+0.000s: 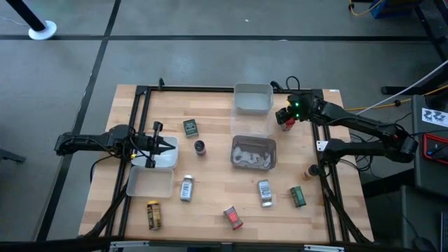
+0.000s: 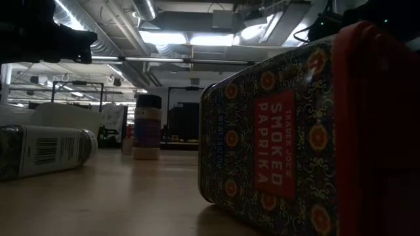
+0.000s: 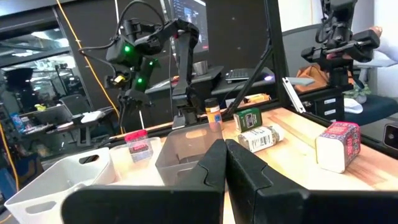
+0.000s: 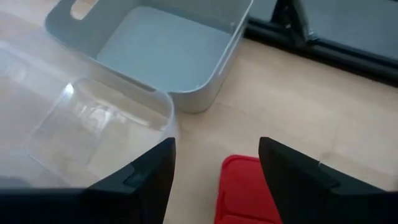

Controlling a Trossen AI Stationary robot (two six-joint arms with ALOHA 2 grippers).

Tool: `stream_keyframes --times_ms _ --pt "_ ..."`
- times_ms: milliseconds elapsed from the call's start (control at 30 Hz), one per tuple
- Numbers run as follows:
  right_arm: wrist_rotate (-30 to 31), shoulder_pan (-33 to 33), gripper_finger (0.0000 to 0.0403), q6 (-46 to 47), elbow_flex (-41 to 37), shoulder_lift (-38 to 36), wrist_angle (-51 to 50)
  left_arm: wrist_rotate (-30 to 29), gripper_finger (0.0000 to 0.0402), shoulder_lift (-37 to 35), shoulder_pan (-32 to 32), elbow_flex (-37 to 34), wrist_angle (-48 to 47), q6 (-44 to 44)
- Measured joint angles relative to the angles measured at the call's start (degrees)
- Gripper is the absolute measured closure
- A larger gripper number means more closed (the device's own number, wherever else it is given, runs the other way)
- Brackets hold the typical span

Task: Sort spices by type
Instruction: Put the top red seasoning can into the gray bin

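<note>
Bare wood beside red box (image 4: 244, 190), grey bin (image 4: 163, 53) and clear tray (image 4: 93, 121) close alongside

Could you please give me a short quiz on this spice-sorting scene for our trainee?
1. True or false: the left gripper is shut on a yellow jar.
2. What sits between the open fingers of the right gripper? A: a dark round jar. B: a red box. C: a silver jar.
3. Fill in: the high view shows ___ green tins on the table.
Key: 1 false, it is shut on nothing. 2 B. 3 two.
</note>
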Motion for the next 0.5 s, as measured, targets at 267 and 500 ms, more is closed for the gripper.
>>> stream_keyframes --times_ms 267,500 --pt "-1.69 0.02 0.0171 -0.17 0.0 0.57 -0.28 0.0 0.0402 0.0 0.0 0.0 -0.02 0.41" --pt "1.67 0.02 0.0171 -0.18 0.0 0.7 -0.33 0.0 0.0402 0.0 0.0 0.0 -0.04 0.44"
